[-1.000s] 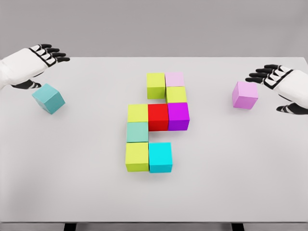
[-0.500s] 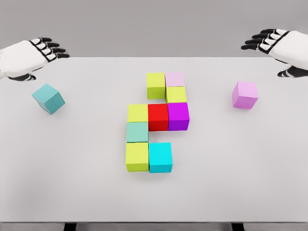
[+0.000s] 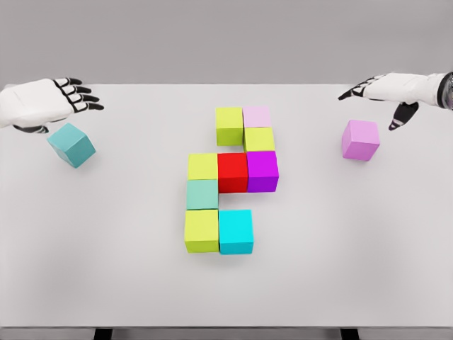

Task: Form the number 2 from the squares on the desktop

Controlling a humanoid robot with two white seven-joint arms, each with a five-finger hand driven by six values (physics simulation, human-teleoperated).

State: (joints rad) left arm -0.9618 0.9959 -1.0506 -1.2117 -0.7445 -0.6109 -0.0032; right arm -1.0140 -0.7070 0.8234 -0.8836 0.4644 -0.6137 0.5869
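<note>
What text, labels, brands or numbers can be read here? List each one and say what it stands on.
None: no printed text, label, brand or digit shows. The cubes, such as the red cube and the pink cube, have plain faces; the table and both hands, left hand and right hand, are unmarked.

The left hand sits lower than half a second ago, just above the teal cube, fingers spread. The right hand is also lower and flatter now, reaching inward over the far side of the pink cube.
</note>
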